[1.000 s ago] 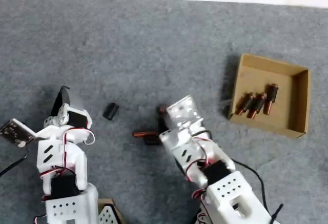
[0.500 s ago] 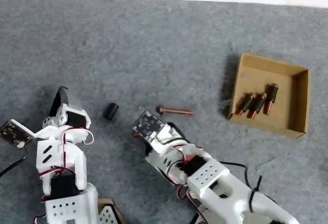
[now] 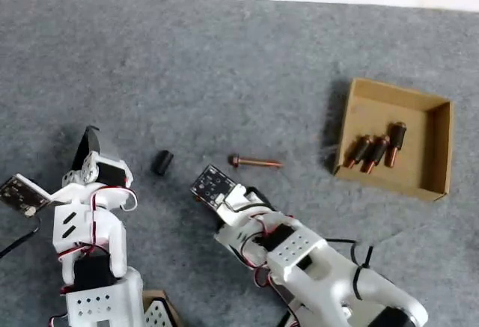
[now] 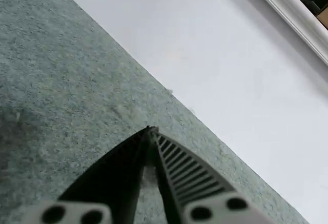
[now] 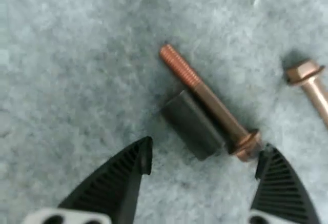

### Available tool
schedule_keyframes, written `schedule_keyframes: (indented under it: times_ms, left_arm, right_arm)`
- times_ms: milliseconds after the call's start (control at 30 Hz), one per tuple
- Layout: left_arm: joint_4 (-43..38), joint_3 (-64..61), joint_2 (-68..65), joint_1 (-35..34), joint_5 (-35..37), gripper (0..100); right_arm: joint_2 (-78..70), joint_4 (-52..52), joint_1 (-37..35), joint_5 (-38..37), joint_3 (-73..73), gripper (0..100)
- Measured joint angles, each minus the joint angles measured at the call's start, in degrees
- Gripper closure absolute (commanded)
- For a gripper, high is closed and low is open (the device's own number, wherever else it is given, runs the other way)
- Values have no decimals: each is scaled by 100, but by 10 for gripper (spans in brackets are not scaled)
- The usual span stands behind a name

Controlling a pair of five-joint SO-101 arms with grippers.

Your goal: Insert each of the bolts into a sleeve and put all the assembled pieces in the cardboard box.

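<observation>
The right gripper (image 5: 205, 149) was seen spread wide above the grey mat (image 5: 61, 55), with nothing held. Just ahead of its fingertips (image 5: 138, 155), in line with the gap between them, a dark sleeve (image 5: 192, 126) lay flat on the mat, touching the side of a copper bolt (image 5: 205, 97). The two were laid parallel. The bolt's hex head was close to one fingertip and its threaded end was pointed away from the gripper.

In the high view a second bolt (image 3: 256, 162) was laid flat across the table. Its head was turned toward the left arm's side and its tip toward the cardboard box (image 3: 382, 114). Three assembled pieces (image 3: 374, 150) were lying side by side in the box. A loose sleeve (image 3: 162, 162) was set on the mat between the two arms. The left gripper (image 4: 149, 134) was pressed together, with nothing pinched.
</observation>
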State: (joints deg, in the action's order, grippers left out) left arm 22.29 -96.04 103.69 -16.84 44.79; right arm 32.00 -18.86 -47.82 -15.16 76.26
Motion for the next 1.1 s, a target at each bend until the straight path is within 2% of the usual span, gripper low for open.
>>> schedule_keyframes:
  times_ms: [433, 500, 667, 1100]
  left_arm:
    - [0, 0, 0, 0, 0, 989]
    - [0, 0, 0, 0, 0, 989]
    - [0, 0, 0, 0, 0, 989]
    - [0, 0, 0, 0, 0, 989]
  right_arm:
    - [-1152, 0, 0, 0, -791, 710]
    - [-1152, 0, 0, 0, -791, 760]
    - [-1152, 0, 18, 0, -818, 998]
    - [-1178, 9, 193, 0, -835, 994]
